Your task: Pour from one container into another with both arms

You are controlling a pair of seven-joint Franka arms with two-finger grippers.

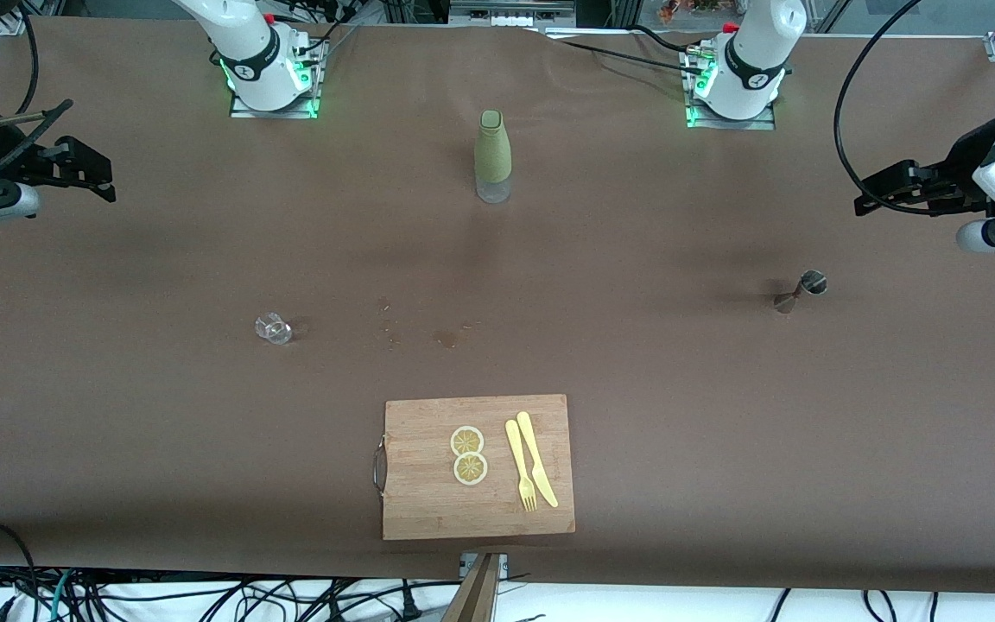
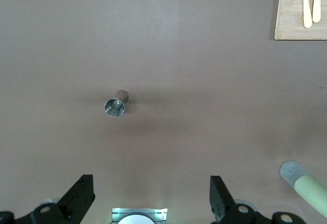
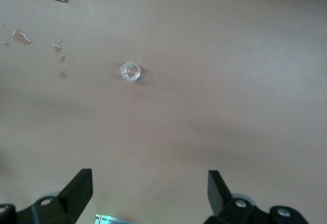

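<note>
The left gripper [image 1: 873,194] is held spread and empty at the front view's right edge above the metal jigger [image 1: 800,291], the right gripper [image 1: 96,177] likewise spread at the left edge above the small glass [image 1: 274,327] (bottle [image 1: 493,155] at upper centre of the counter [image 1: 722,432]).

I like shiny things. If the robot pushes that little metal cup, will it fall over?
Probably, yes. The metal cup looks narrow-waisted and small-footed, so a sideways push may tip it. Its smooth, shiny wall could also slip between fingers. The left gripper hangs open above it.
</note>
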